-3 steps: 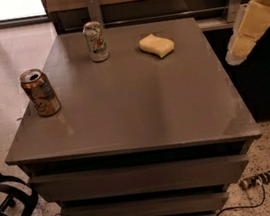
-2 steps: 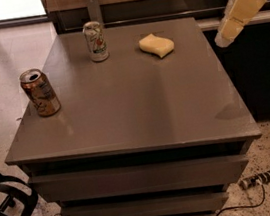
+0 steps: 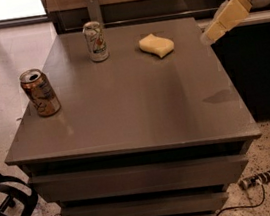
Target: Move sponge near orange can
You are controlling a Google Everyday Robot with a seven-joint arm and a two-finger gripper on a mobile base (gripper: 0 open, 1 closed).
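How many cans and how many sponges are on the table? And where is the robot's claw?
Cans: 2, the orange can and the white can
Sponges: 1, the sponge
Total: 3 things on the table
The claw hangs past the table's far right edge, touching none of them.

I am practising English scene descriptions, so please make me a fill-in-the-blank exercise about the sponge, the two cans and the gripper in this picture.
1. The can nearest the sponge is mainly ____ in colour.
2. The orange can stands upright near the ____ edge of the table, as the camera sees it.
3. The gripper hovers beyond the table's ____ edge, apart from the sponge.
4. The table holds ____ cans.

Missing words: white; left; right; two.
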